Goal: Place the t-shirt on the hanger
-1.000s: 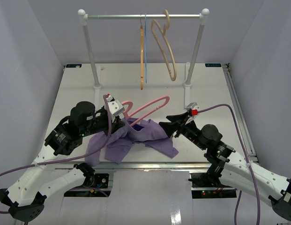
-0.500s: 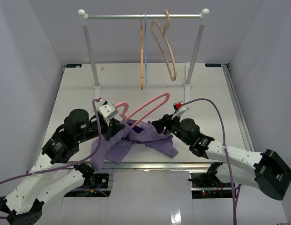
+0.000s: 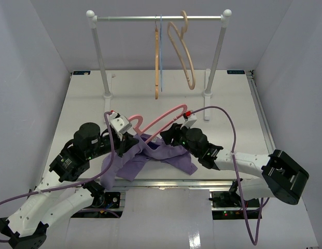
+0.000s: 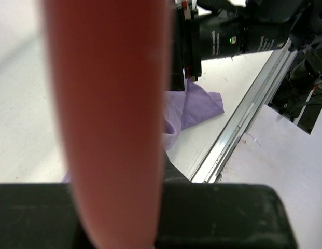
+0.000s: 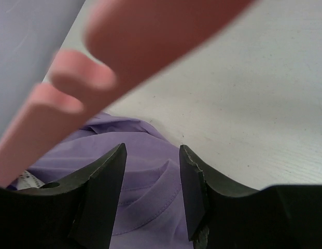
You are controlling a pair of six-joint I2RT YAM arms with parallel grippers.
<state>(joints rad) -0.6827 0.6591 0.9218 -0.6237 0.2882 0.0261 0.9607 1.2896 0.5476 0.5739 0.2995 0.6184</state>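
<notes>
Lavender t-shirt (image 3: 155,153): lies crumpled on the white bench (image 3: 228,104), in front of the rack (image 3: 161,18), towards the near bench edge; one sleeve trails right of the rack's middle.

Pink hanger (image 3: 163,118): in front of the rack, lifted at a slant over the t-shirt's upper edge, with its hook end lying to the left. Left gripper (image 3: 128,136): fingers closed on the hanger near the hook; in the wrist view the pink bar runs straight down into them.

Right gripper (image 3: 168,136): in front of the rack and below the hanger's bar; its fingers (image 5: 101,181) stand apart, purple fabric showing in the gap.

Two tan wooden hangers (image 3: 184,57) and a thin blue wire hanger (image 3: 161,52): hung on the rack's bar.
</notes>
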